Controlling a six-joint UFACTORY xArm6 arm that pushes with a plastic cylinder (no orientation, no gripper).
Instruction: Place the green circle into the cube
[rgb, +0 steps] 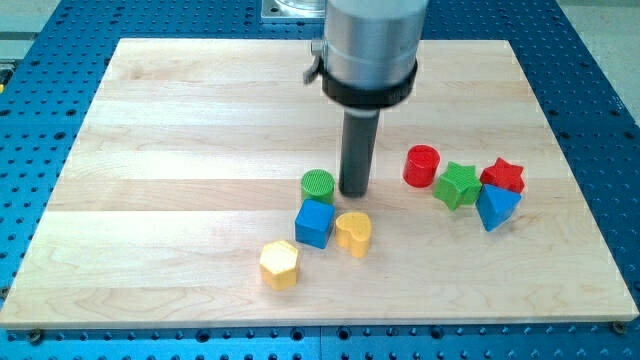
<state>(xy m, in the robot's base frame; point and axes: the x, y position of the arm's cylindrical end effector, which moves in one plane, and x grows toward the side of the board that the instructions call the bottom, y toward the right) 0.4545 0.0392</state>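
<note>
Though I can read no writing or labels anywhere, the green circle (318, 186) shows plainly near the board's middle, touching the blue cube (314, 223) just below it. My tip (355, 192) rests just beside the circle on the view's right — a bare rod, with no jaws to part or close. A yellow heart (353, 233) and yellow hexagon (280, 264) lie nearby. Well apart at right: red cylinder (422, 165), green star (458, 184), red star (503, 177), blue triangle (496, 207) — all on the wooden board (180, 150).
</note>
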